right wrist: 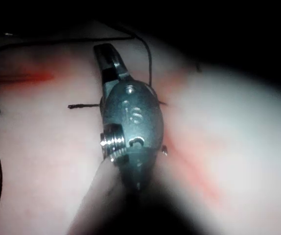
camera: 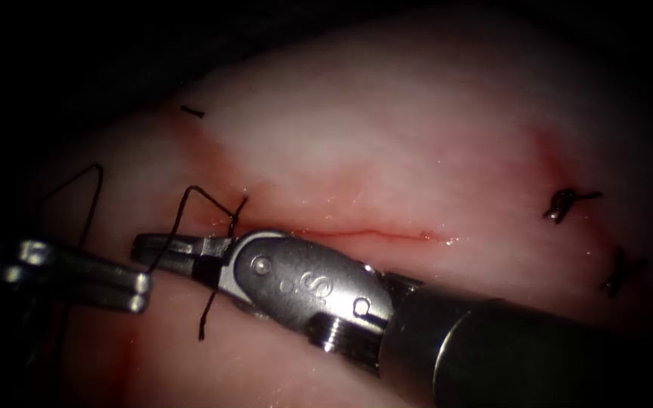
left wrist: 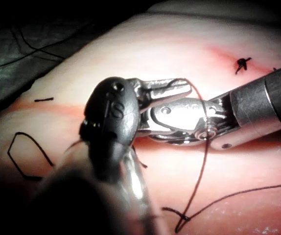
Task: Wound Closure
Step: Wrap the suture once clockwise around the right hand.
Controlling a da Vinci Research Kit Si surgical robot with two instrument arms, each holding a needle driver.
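The right tool's (camera: 162, 251) jaws are lying closed, apparently pinching the dark thread (camera: 183, 219) just left of the cut's (camera: 372, 233) left end. The left tool's (camera: 126, 291) jaws are pressed together, gripping the dark thread, just beside the right tool's tip. The thread is looping up over the tissue (camera: 387, 136) and a loose end is hanging below the right tool. Two finished knots (camera: 564, 202) are sitting well right of the cut. The left wrist view is showing the thread (left wrist: 199, 171) trailing down from the left tool's jaws.
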